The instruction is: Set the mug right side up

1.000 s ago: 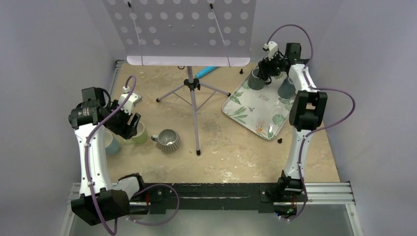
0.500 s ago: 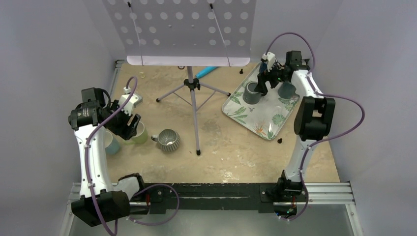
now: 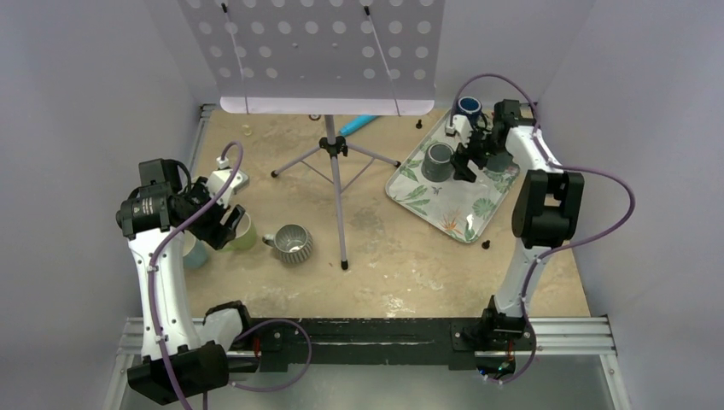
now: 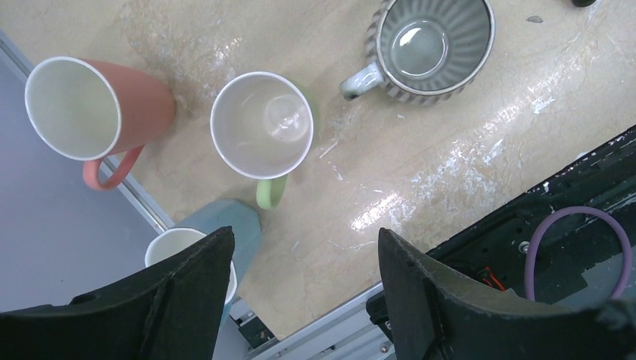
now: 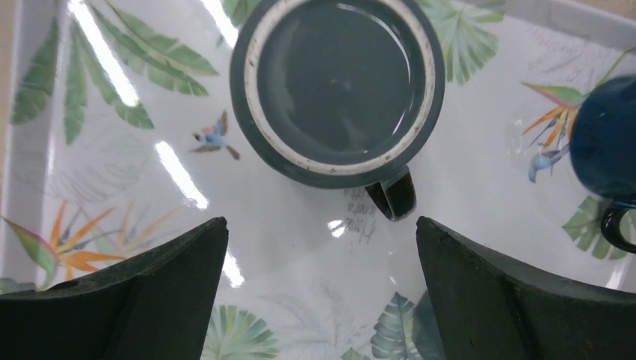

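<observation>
1. The task is not yet done. The dark mug (image 5: 337, 82) stands base-up on the leaf-print tray (image 5: 487, 187), just ahead of the right gripper (image 5: 321, 225) and in line with the gap between its fingers. Nothing touches it.
2. Both tools hold nothing. The right gripper's fingers are spread wide, and so are the left gripper's (image 4: 304, 240).
3. Still to do, as I judge it: grasp, lift, flip, set down.
4. Count: one tray carrying at least two mugs, the second a blue mug (image 5: 604, 135) beyond the right finger. Below the left gripper are four mouth-up mugs: salmon mug (image 4: 90, 105), green mug (image 4: 261, 126), teal mug (image 4: 217, 232) and ribbed grey mug (image 4: 431, 45).
</observation>
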`<state>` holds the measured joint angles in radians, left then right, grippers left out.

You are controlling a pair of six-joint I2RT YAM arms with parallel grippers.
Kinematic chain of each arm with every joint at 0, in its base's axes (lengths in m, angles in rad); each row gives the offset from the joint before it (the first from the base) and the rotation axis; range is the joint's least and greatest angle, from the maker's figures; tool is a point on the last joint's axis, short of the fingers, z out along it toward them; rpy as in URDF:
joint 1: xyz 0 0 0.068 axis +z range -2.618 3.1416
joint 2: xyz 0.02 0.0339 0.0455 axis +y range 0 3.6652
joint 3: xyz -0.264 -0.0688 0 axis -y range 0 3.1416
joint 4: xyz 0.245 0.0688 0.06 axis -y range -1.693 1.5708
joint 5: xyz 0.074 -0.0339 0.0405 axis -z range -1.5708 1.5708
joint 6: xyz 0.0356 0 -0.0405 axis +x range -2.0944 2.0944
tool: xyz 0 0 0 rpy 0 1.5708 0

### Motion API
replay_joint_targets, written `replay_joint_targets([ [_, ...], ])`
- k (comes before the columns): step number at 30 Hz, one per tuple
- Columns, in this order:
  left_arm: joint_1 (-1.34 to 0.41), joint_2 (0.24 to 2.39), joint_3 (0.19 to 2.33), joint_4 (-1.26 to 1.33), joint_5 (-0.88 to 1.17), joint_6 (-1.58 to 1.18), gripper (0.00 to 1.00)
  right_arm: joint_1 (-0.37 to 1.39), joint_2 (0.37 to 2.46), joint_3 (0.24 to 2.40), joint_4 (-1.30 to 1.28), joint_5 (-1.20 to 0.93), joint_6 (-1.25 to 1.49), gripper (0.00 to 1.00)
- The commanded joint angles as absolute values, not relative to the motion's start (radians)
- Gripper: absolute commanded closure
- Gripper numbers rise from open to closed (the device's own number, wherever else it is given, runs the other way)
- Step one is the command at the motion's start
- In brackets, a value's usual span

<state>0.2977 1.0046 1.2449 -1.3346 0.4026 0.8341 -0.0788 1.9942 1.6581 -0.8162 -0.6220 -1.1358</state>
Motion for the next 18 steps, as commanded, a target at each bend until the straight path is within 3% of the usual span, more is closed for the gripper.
replay_joint_targets([
  [1,0.293,0.991,1.251,-1.349,0.402,0.869,0.26,-0.076,2.010,1.713,-0.793,-0.521,-1.240,0.01],
  [11,0.292,0.989,1.234,-1.333,0.375,0.856,0.26,-0.073,2.151,1.830,-0.874,-0.598,-1.336,0.06],
  [18,0.293,1.009,1.239,-1.337,0.343,0.831,0.26,-0.062,2.175,1.828,-0.863,-0.639,-1.348,0.20],
])
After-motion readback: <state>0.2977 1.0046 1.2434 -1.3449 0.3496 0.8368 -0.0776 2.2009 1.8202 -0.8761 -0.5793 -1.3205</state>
